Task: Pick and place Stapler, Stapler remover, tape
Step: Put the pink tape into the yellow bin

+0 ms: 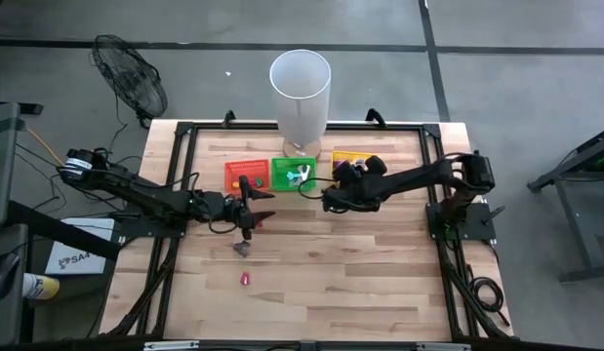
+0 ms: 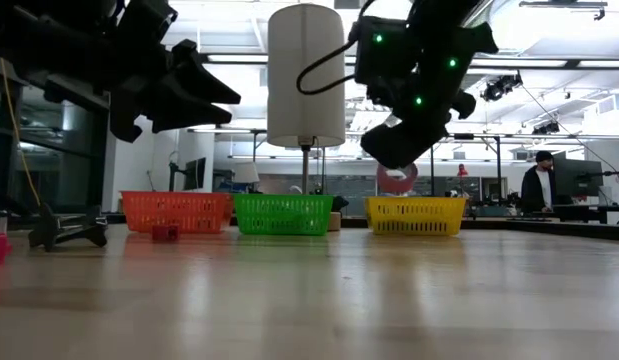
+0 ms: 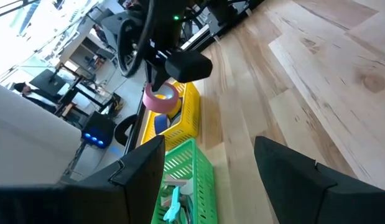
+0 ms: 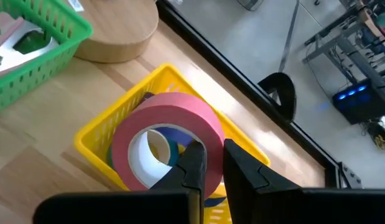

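Low view: right pincer (image 2: 397,165) grips pink tape (image 4: 167,146) above yellow basket (image 2: 416,216) on wooden table (image 2: 309,290); left pincer (image 1: 247,203) wide.

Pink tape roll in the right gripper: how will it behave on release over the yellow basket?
The pink tape roll is a hollow ring, likely light and stiff. The right gripper pinches only its wall, so it may swing. Dropped on edge, it could roll, though the yellow basket walls should contain it.
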Robot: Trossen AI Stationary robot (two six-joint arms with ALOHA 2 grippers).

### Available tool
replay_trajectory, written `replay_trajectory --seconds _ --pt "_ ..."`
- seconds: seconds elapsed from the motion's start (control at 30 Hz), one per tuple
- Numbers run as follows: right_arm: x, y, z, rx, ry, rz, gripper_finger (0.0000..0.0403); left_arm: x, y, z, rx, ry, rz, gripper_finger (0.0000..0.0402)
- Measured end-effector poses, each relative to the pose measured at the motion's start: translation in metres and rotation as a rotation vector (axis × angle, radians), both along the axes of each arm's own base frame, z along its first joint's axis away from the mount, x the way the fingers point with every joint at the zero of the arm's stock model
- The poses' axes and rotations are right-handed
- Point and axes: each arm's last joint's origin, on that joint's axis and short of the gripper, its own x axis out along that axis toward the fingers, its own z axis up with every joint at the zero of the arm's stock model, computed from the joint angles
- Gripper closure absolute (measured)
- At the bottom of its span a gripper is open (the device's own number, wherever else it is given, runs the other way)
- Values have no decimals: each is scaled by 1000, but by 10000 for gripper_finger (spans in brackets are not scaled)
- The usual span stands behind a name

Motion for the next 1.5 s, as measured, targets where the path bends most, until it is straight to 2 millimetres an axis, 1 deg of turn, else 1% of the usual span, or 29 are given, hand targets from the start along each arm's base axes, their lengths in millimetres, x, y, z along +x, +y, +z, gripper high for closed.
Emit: replay_trajectory --seconds 0.23,0.8,1.03,1.13,1.2,1.33,1.5 --pt "4 -1 -13 -47 23 -17 378 0 0 0 0 2 0 159" --pt "5 0 -16 -9 9 -13 379 0 0 0 -14 -2 3 159" --pt "-8 -1 -43 -51 -31 -19 379 0 0 0 -21 -4 4 159" --pt "-14 0 -51 -89 -74 -44 379 0 0 0 -21 -4 4 159" --pt "-17 -1 -55 -106 -91 -53 364 0 0 0 -22 -4 4 159" --pt "-20 -1 -59 -112 -88 -56 307 0 0 0 -21 -4 5 159" --pt "-21 -1 -57 -116 -99 -58 252 0 0 0 -21 0 5 159"
